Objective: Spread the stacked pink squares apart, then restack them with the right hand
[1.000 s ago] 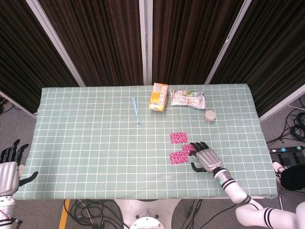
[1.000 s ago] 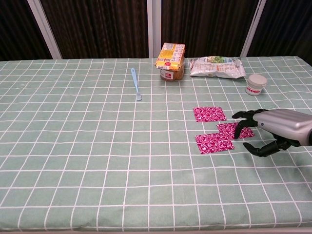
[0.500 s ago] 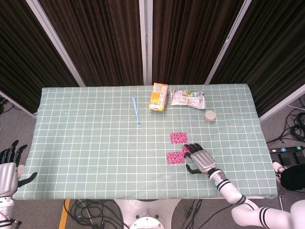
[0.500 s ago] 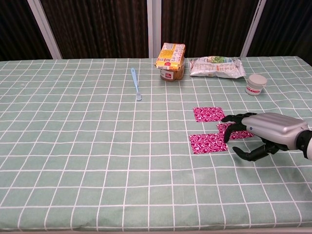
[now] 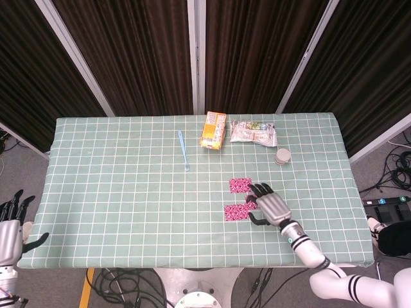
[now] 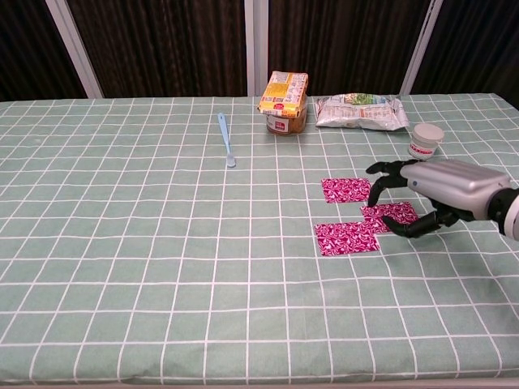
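Three pink patterned squares lie spread on the green checked cloth right of centre. The far square lies alone. The near-left square slightly overlaps the middle square, which is mostly hidden under the hand in the head view. My right hand hovers over the middle square with fingers spread and curved downward, its thumb over the square's near edge, holding nothing. My left hand hangs off the table's left edge, fingers apart and empty.
At the back of the table stand an orange snack box and a crinkled snack bag. A small white jar sits just beyond my right hand. A light blue spoon lies left of centre.
My right hand pushed the near-left square leftward, then lifted and shifted up toward the far square. The left hand barely moved.
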Tool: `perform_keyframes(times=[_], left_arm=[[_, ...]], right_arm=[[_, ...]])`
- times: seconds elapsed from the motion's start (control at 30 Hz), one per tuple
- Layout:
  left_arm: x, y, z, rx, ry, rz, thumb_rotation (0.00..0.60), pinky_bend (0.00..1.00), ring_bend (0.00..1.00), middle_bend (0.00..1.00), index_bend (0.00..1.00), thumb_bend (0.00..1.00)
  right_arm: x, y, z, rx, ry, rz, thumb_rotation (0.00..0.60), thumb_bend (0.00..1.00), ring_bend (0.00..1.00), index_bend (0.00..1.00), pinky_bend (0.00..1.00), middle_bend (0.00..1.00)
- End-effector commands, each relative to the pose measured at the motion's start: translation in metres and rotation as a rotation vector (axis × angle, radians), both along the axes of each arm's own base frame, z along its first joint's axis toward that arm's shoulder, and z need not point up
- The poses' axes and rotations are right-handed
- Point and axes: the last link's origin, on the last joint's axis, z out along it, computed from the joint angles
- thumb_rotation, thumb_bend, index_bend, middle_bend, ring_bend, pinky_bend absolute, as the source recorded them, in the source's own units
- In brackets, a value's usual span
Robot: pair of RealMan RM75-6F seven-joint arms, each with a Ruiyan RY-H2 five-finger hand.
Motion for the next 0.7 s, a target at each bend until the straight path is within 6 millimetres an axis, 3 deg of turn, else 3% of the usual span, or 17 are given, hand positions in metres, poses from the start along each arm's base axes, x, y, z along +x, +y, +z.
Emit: perform_keyframes(times=[0.03, 0.17, 0.43, 0.7], left_arm=[[0.001, 0.001, 0.000, 0.003, 0.000, -0.007, 0.600, 0.15, 0.14, 0.15, 0.21, 0.16], [0.000, -0.002, 0.002, 0.007, 0.005, 0.003, 0.600, 0.15, 0.14, 0.15, 0.21, 0.16], [-0.003, -0.007, 0.002, 0.005, 0.003, 0.024, 0.600, 0.15, 0.14, 0.15, 0.21, 0.16], [-0.005, -0.007, 0.003, 0.005, 0.004, 0.029, 0.600, 0.14, 0.14, 0.15, 0.21, 0.16]], right_arm=[[0.006, -0.026, 0.002, -0.048, -0.020, -0.045, 0.336, 0.26, 0.00, 0.30, 0.00, 0.03], [0.016, -0.050, -0.012, -0.060, -0.014, -0.073, 0.398, 0.17, 0.00, 0.30, 0.00, 0.03], [0.034, -0.074, -0.042, -0.049, 0.019, -0.094, 0.502, 0.15, 0.00, 0.30, 0.00, 0.05], [0.033, -0.081, -0.053, -0.052, 0.039, -0.120, 0.526, 0.15, 0.00, 0.31, 0.00, 0.05]])
